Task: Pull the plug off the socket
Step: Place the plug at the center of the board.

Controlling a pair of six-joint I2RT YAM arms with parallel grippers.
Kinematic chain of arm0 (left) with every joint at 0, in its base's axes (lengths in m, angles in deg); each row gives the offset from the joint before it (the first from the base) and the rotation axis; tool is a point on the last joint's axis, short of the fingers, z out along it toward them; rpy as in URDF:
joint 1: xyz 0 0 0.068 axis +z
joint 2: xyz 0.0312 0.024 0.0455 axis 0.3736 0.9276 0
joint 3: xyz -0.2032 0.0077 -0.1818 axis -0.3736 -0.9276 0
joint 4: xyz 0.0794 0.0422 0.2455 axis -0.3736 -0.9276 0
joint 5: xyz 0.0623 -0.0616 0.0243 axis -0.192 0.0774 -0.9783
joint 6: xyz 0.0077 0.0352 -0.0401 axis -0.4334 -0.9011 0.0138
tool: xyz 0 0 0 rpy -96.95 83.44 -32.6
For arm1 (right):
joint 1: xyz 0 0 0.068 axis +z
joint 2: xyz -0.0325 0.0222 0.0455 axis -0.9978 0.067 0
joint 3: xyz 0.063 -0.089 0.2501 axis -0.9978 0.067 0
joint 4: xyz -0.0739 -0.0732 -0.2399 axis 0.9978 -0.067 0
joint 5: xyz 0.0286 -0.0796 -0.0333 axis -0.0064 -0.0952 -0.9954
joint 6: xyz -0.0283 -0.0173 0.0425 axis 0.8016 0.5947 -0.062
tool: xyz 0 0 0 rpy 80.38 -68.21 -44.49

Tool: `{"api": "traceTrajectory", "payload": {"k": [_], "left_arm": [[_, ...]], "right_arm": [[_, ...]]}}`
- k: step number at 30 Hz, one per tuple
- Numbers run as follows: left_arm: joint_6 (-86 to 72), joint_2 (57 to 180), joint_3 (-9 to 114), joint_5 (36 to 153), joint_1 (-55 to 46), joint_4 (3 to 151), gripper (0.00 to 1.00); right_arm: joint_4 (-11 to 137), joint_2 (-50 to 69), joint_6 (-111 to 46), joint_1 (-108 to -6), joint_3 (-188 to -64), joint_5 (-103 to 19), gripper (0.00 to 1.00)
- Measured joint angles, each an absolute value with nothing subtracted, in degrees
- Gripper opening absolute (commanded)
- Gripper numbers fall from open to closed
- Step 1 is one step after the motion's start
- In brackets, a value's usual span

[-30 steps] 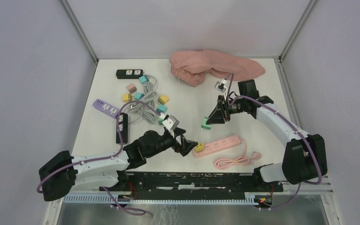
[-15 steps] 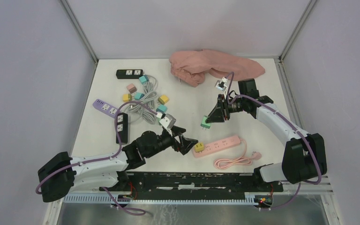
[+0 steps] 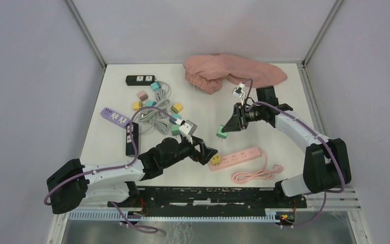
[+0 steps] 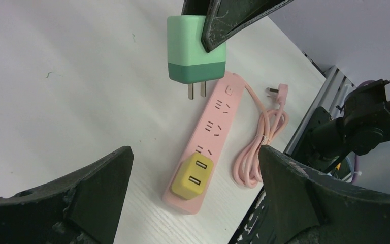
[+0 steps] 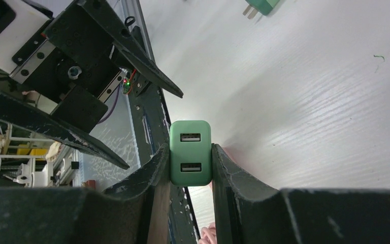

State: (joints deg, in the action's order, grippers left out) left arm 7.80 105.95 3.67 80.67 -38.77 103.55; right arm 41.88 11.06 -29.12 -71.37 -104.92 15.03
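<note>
Green two-tone square plug (image 4: 195, 51): free of the socket, prongs bare and pointing down, held in the air above the white tabletop (image 3: 203, 109), behind the long pink power strip (image 3: 236, 156), toward its yellow-plug end.

Right tool (image 3: 224, 130): closed tight on the green plug's two flat sides, USB face toward my wrist camera. Grip looks square, no tilt that I can see.

Left tool (image 3: 209, 154): spread wide, holding nothing. It hovers at the near end of the strip, one finger either side of the yellow square plug (image 4: 193, 178) that sits seated in the end socket. I cannot tell whether either finger touches the strip.

Step in hand, my reading: the pull on the green plug is done; this is the carry-away part. The strip lies flat, its pink cord (image 3: 254, 175) coiled beside it.

Next move, as I judge it:
- Right: take the green plug to a bare patch of tabletop, well apart from the strip, and let go.
- Left: if the yellow plug is wanted too, lower, centre the fingers on its sides, close, then pull straight out along the prongs while the strip is kept from lifting.
</note>
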Motion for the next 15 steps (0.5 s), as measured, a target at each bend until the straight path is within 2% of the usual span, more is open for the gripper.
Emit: {"api": "traceTrajectory", "payload": {"k": [6, 15], "left_arm": [[9.4, 108.09, 7.58, 77.37, -38.83, 99.07, 0.99], [11.54, 113.71, 15.25, 72.32, -40.32, 90.94, 0.92]], "right_arm": [[43.34, 13.22, -34.16, -71.96, -104.85, 12.87, 0.03], [43.56, 15.36, -38.32, -72.18, -104.85, 11.21, 0.04]]}}
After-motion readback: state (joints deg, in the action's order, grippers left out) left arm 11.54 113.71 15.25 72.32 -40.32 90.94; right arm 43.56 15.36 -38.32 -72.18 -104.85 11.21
